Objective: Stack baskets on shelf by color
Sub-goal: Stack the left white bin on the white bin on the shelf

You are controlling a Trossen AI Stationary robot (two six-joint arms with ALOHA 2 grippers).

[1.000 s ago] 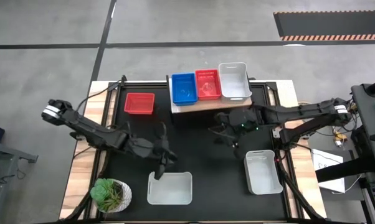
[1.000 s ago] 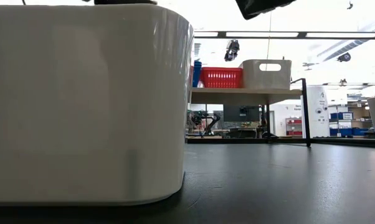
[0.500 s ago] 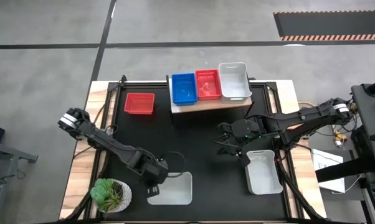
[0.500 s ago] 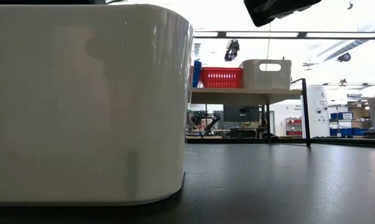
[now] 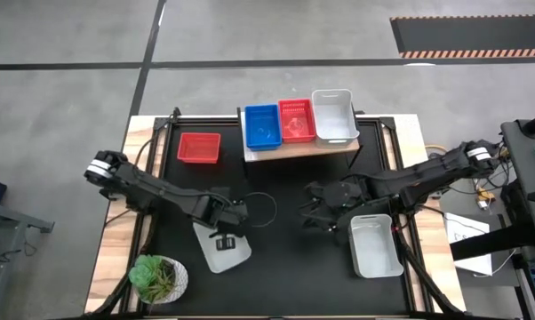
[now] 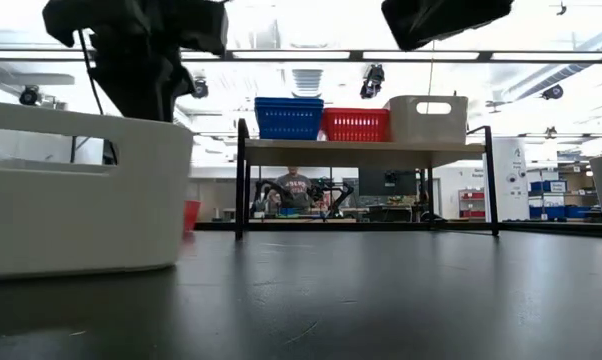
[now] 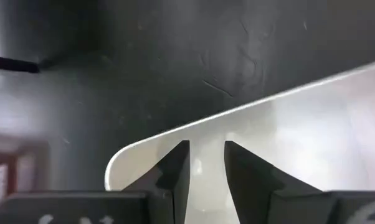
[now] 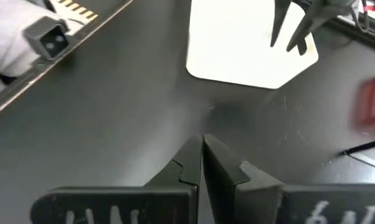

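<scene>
White basket point(image 5: 221, 248) under my left gripper point(image 5: 225, 233), jaws open and empty. In the left wrist view my two fingers point(image 7: 175, 167) stand apart over the basket, its pale edge beyond their tips, so I read this as an open hover rather than a firm grip. From above, the basket sits turned at an angle near six o'clock on the black table point(image 5: 276, 196), just clear of the potted plant point(image 5: 156, 277) at about seven o'clock. At table height it sits flat on the table, not being carried.

Over at twelve o'clock stands the shelf point(image 5: 299, 147), with a blue basket point(image 5: 262, 126), a red basket point(image 5: 296, 121) and another white basket point(image 5: 334, 116) side by side along it, one colour per spot. That white spot at the shelf's right end is, I judge, where this basket belongs.

Right gripper point(image 5: 319, 213) hangs at around three o'clock, fingers fully closed on nothing, just beside the third white basket point(image 5: 375, 244) at four o'clock. A lone red basket point(image 5: 198, 148) waits at ten o'clock, well apart from the shelf.

Next move, I'd say: grip the basket, lift high enough to clear the shelf edge and nest white into white.
</scene>
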